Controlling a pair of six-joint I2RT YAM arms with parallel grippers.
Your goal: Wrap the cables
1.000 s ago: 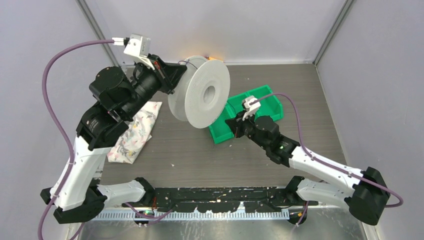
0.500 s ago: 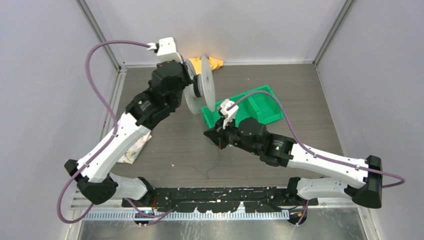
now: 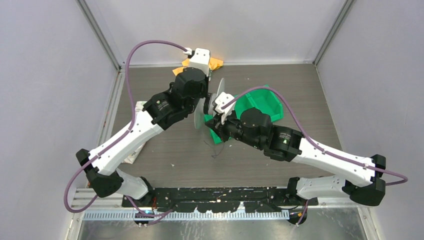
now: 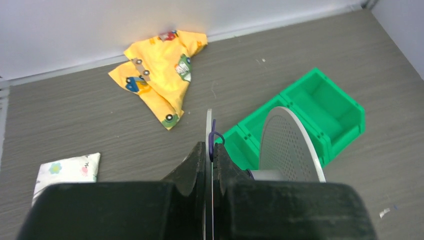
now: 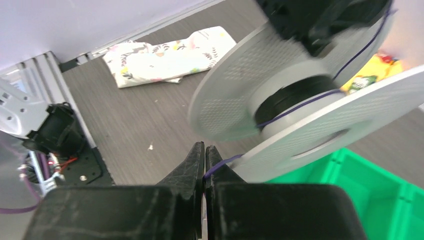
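Observation:
A big pale spool [image 3: 206, 109] hangs edge-on above the table's middle. My left gripper [image 4: 210, 146] is shut on the rim of one flange [image 4: 208, 125], where a small loop of the thin dark purple cable [image 4: 216, 138] pokes out beside the fingers. The other, perforated flange [image 4: 292, 150] stands to its right. Just in front of the spool, my right gripper [image 5: 204, 146] is shut on the cable [image 5: 222, 161]. The cable runs taut from those jaws up to the dark winding on the spool core [image 5: 290, 102]. A loose cable tail [image 3: 216, 150] trails on the table below.
A green three-compartment bin [image 3: 262, 102] sits right behind the spool and my right wrist. A yellow printed cloth [image 4: 160, 65] lies at the back wall. A white floral cloth [image 5: 170, 57] lies at the left, partly under my left arm.
My left arm has swung the spool rightward and turned it from face-on to edge-on. My right gripper has moved left and back toward it, drawing the cable tail across the table.

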